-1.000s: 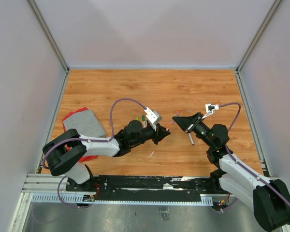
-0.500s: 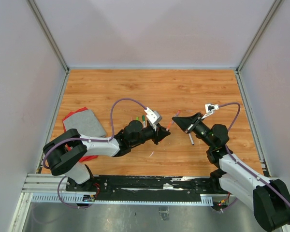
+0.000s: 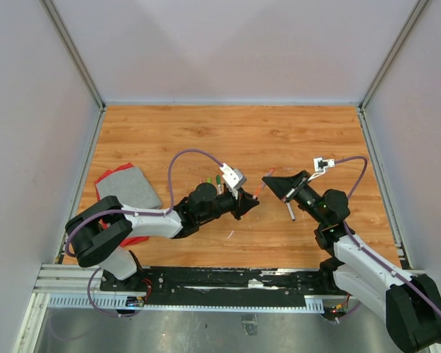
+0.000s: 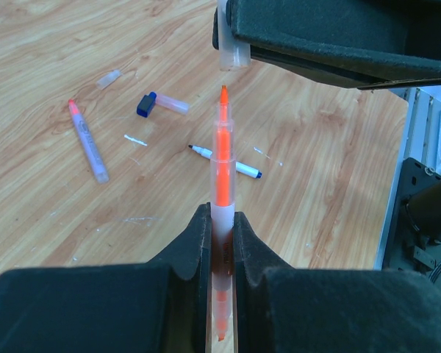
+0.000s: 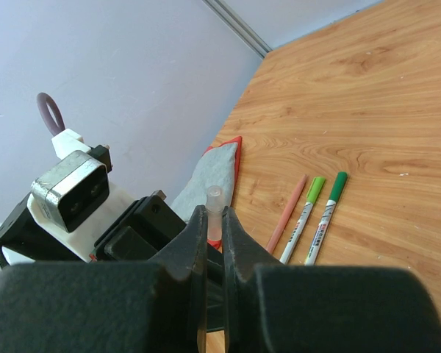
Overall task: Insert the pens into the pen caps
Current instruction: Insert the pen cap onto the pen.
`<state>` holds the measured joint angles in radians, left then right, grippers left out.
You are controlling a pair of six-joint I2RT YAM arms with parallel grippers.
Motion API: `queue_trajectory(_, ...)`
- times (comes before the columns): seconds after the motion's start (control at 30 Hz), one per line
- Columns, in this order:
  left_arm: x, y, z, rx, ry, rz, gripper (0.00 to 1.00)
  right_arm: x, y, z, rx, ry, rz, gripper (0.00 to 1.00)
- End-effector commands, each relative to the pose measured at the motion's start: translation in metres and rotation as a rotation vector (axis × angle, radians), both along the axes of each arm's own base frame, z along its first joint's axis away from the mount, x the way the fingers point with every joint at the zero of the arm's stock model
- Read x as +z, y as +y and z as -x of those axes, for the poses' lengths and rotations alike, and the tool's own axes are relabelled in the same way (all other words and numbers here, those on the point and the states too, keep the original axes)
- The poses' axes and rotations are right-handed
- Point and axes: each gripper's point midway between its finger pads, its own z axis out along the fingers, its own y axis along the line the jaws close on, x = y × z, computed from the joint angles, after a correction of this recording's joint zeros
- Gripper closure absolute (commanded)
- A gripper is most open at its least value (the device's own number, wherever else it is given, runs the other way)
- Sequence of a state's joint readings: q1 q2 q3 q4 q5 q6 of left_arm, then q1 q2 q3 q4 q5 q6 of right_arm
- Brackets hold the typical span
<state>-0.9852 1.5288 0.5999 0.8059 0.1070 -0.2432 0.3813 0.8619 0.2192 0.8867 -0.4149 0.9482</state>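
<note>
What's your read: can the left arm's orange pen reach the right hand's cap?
Probably yes: the orange pen in the left hand points at the clear cap in the right hand, tip just short, nothing between.

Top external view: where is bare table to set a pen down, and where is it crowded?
Free: the far half of the table, up to the back wall. Crowded: the middle, where left gripper and right gripper meet, loose pens by the left wrist, grey pouch at left.

Right pincer [image 3: 267,179] bars ahead — pens [image 4: 88,151] litter below.
</note>
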Motion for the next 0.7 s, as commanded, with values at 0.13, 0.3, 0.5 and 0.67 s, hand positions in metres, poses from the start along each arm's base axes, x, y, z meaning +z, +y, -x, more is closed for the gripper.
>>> queue_trajectory(0.13, 0.017, -0.008, -0.002, -0.01, -0.044, 0.035, 0.99, 0.011, 0.0, 0.0, -0.003, -0.038, -0.009, 0.99)
queue_trajectory(0.3, 0.017, -0.008, -0.003, -0.008, -0.044, 0.035, 0.99, 0.0, 0.0, 0.0, -0.001, -0.004, 0.027, 0.99)
queue_trajectory(0.5, 0.016, -0.007, -0.002, -0.007, -0.044, 0.034, 0.99, -0.007, 0.004, 0.003, 0.032, 0.011, 0.042, 0.99)
queue_trajectory(0.67, 0.016, -0.008, -0.003, -0.007, -0.043, 0.033, 0.99, -0.009, 0.005, 0.005, 0.039, 0.012, 0.048, 0.99)
